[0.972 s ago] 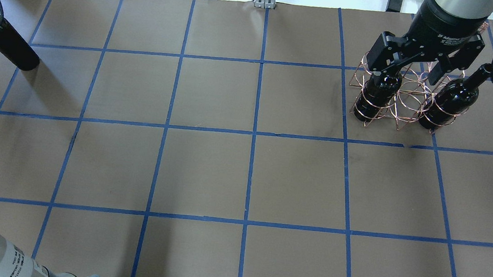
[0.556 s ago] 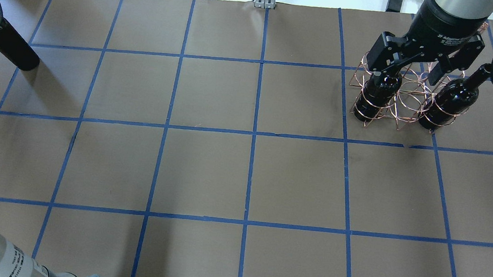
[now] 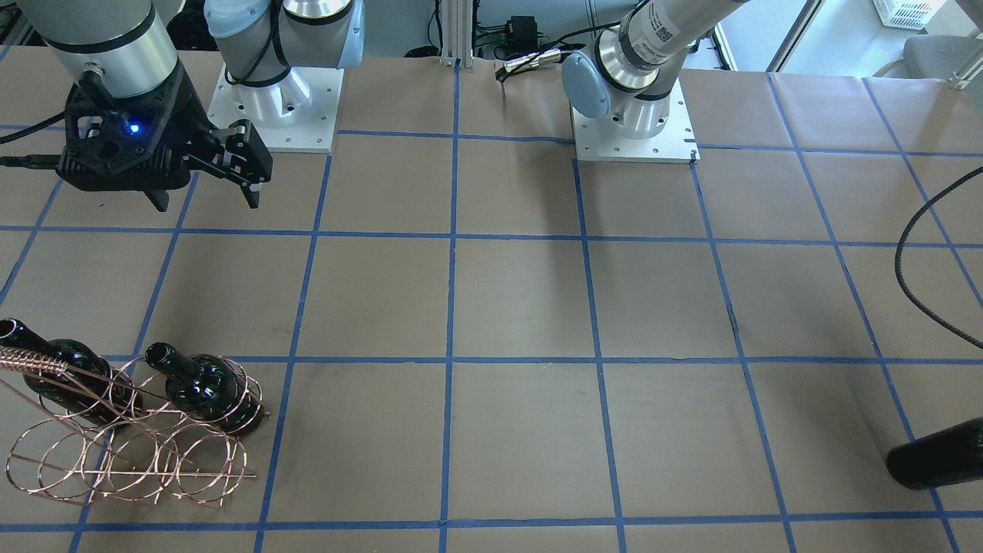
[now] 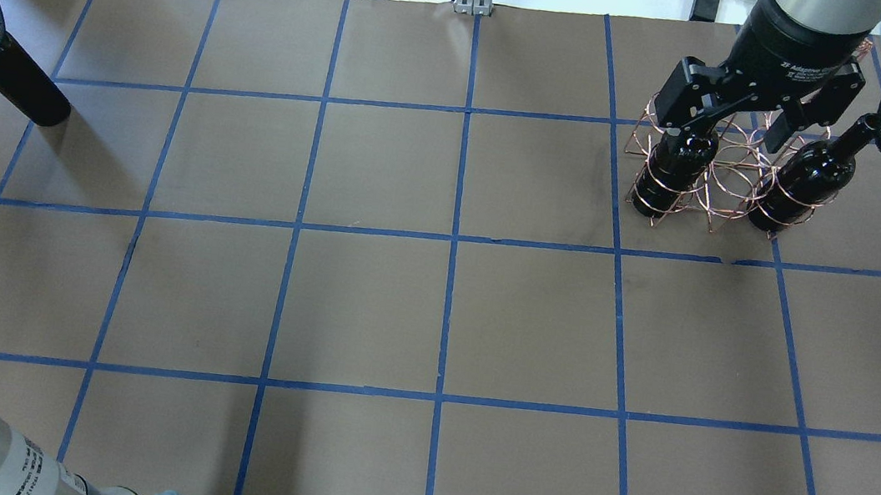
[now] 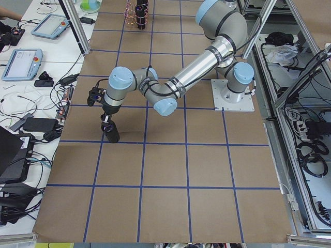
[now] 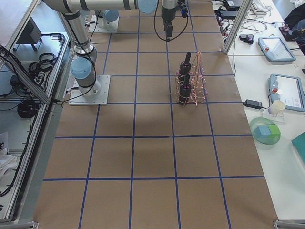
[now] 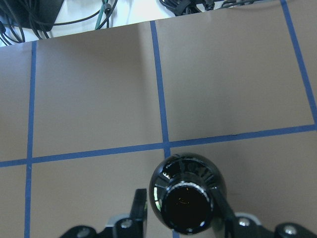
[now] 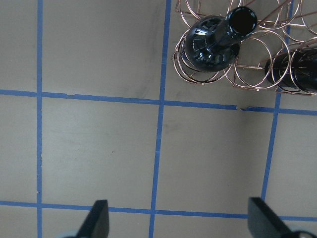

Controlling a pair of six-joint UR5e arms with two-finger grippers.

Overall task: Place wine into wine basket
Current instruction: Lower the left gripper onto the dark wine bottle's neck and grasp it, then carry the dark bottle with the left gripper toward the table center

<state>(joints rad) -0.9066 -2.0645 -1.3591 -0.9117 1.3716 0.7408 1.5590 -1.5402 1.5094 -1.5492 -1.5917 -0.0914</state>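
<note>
At about 10 o'clock in the overhead view, your left claw was closing on the thin neck of the wine. I think you were taking it by the neck so the fat part could hang straight down and slide into a hoop. The wine stood upright, but I could not tell if its bottom touched the table. It was well apart from the place it had to go.

Over at 2 o'clock sat the wine basket. The first bottle filled its 9 o'clock end, and the second bottle filled its 3 o'clock end. The middle of the basket, between them, was empty, so that looked like the spot for your wine.

Your right claw hung over the basket with its two fingers wide apart and nothing in them. It could get in the way, so you would want it lifted off first.
</note>
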